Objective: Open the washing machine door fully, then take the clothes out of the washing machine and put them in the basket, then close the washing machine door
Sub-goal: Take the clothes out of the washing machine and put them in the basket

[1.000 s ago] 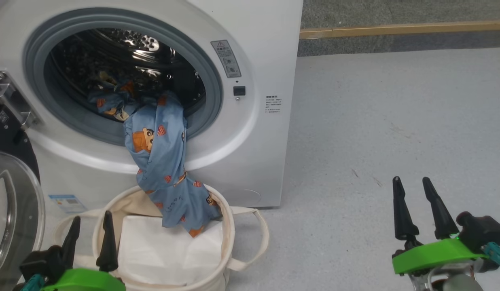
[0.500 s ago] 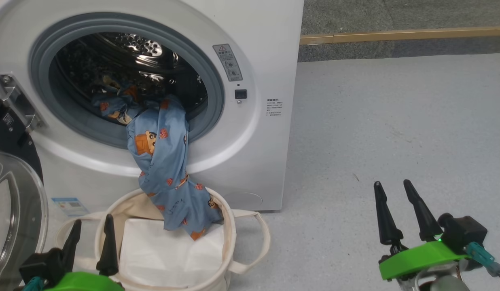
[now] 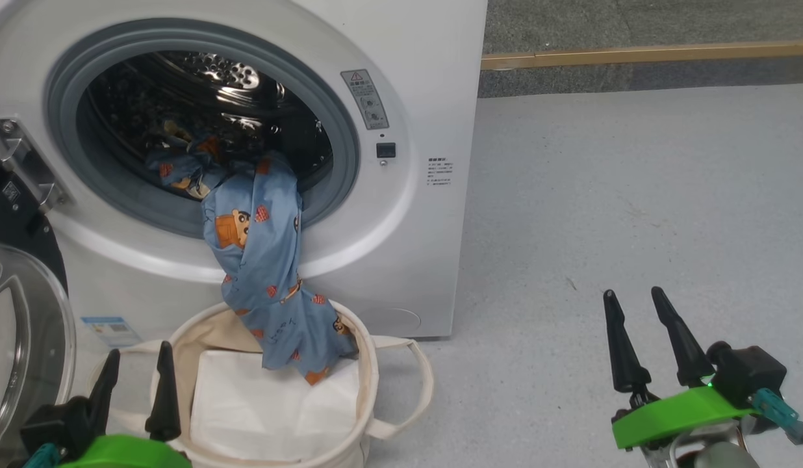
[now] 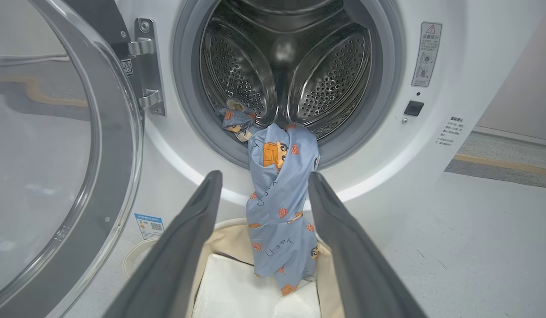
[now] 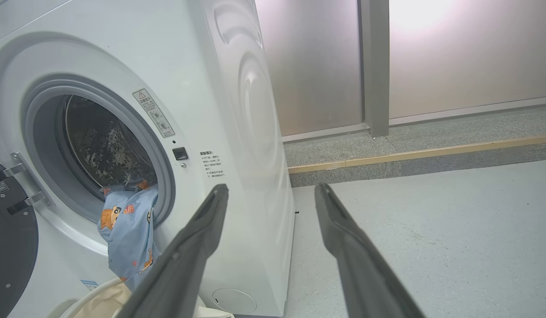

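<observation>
Since a second ago the right gripper (image 3: 632, 292) has slid a little toward the washing machine (image 3: 414, 214), and the left gripper (image 3: 139, 349) has barely moved at the left side of the basket (image 3: 370, 370), while the clothes (image 3: 262, 260) lie as they did. Both grippers have their fingers spread wide and hold nothing. The left one hangs by the basket's left rim, and in its wrist view the hanging cloth shows farther off between its two fingers, untouched. The right one hovers over bare floor (image 3: 635, 182), well off to the right of the machine. One end of the clothes is bunched at the lower front of the steel drum (image 3: 232, 71). From there the fabric drapes over the grey rim and down the white front, and its lower end rests inside the basket on a flat white sheet (image 3: 258, 409). The basket stands on the floor just below the opening, close against the machine. The washing machine door (image 3: 12, 227) is swung out on its hinge to the left.
</observation>
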{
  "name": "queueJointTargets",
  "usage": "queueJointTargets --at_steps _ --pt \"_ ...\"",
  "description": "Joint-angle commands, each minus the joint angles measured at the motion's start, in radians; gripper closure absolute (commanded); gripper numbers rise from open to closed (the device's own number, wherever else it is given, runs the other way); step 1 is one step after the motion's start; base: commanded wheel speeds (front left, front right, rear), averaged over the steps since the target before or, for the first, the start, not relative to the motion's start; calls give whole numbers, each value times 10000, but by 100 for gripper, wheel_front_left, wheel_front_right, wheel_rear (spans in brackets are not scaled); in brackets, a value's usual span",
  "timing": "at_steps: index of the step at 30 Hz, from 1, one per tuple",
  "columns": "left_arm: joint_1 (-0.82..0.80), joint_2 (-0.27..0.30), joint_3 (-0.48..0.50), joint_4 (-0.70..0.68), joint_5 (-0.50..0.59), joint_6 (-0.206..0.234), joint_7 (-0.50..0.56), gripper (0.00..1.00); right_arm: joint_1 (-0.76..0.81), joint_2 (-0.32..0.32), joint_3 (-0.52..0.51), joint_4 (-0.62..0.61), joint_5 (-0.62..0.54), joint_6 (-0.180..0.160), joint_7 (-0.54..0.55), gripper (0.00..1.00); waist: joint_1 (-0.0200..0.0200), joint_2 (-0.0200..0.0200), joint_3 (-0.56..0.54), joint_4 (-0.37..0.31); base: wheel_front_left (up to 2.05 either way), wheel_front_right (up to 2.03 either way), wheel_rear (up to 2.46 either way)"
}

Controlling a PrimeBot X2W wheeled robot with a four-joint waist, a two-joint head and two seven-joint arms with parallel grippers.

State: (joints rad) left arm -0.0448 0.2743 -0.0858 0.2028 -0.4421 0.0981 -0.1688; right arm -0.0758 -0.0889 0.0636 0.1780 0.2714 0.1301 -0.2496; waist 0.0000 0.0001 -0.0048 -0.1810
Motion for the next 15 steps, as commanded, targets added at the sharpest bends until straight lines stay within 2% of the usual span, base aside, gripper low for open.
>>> queueJointTargets --at_steps 1,15 --pt "-540 351 444 -343 -73 51 24 0 -199 -102 194 -356 -85 6 -122 0 0 -1 14 -6 0 0 0" --pt "-1754 371 165 469 -263 -245 209 0 -120 -55 103 -357 47 6 -122 0 0 -1 225 -216 0 0 0"
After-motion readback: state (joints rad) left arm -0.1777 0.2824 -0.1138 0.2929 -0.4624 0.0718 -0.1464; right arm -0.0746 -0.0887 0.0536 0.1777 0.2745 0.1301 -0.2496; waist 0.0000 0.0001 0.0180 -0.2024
